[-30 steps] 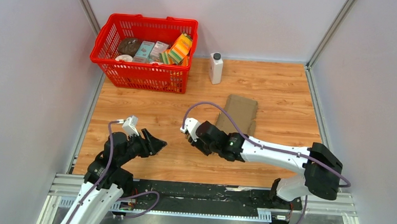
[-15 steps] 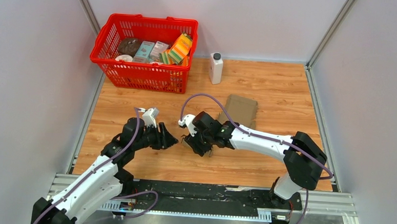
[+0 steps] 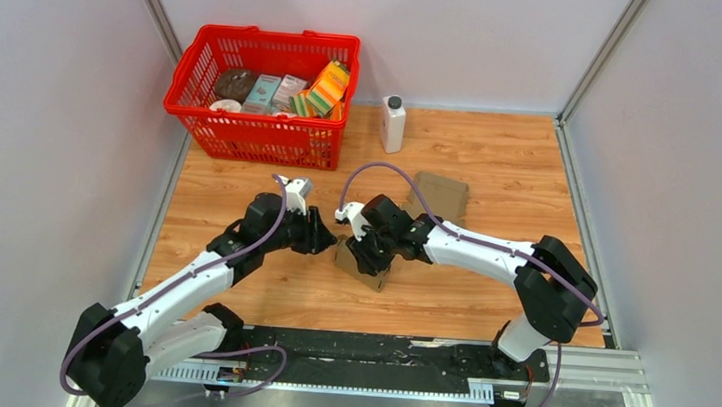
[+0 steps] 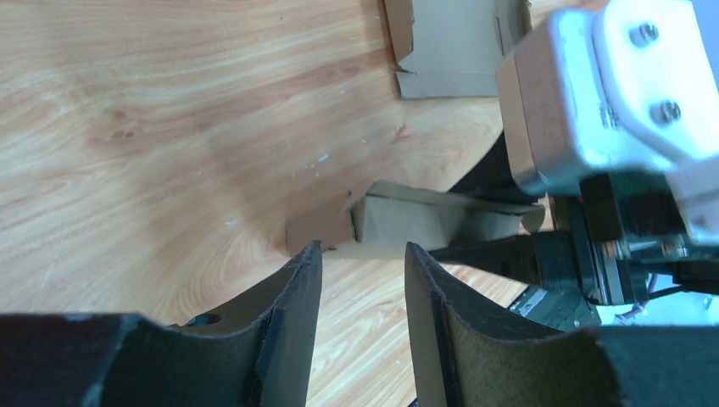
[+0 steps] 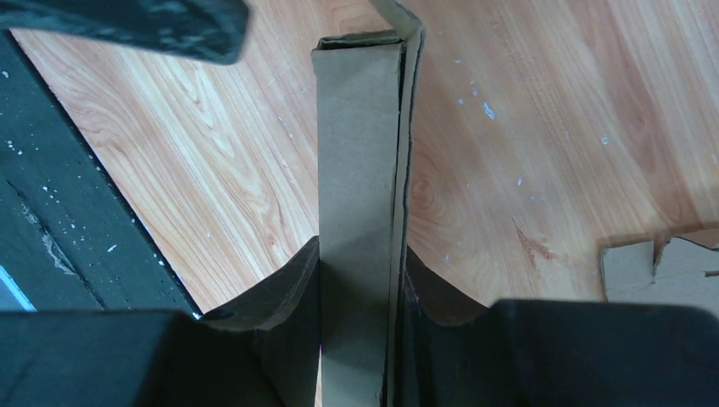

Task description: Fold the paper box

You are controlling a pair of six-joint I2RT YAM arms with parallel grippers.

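The right gripper (image 5: 360, 284) clamps the box (image 5: 360, 144) flat, on edge, on the tabletop (image 3: 509, 155) toward its front edge, likely steadying it; the left gripper (image 4: 360, 259), jaws part-open and empty, faces one end, probably to open a panel.

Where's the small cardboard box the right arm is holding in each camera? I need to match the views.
Top external: cardboard box at the centre of the table, under the right gripper.
Left wrist: box mid-frame, just past the left gripper and its open tips.
Right wrist: box is the upright strip at centre, clamped in the gripper.
Shared landmark: the flat cardboard sheet, visible in all three.
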